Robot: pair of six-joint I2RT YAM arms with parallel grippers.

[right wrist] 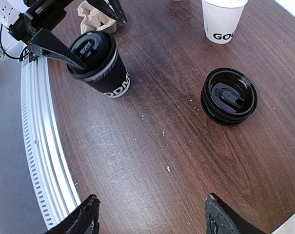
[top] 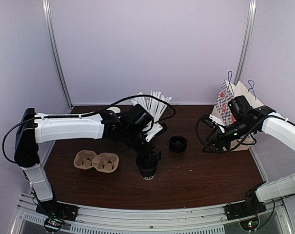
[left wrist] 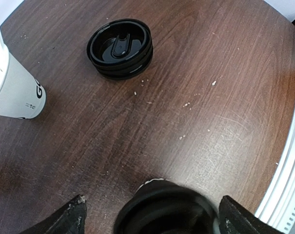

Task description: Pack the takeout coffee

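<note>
Black-lidded, the takeout coffee stands upright on the wooden table, just right of the cardboard carrier. I have the left gripper straddling the cup, fingers apart; I cannot tell whether either one touches. My right gripper hangs partly open over bare wood, near the stacked lids.

Left wrist view: takeout coffee is blurred and cut off by the bottom edge; lettering hidden. White cup is cut off at the left edge. Top view: coffee largely covered by the left pincer; paper bag partly covered by the right arm.
</note>
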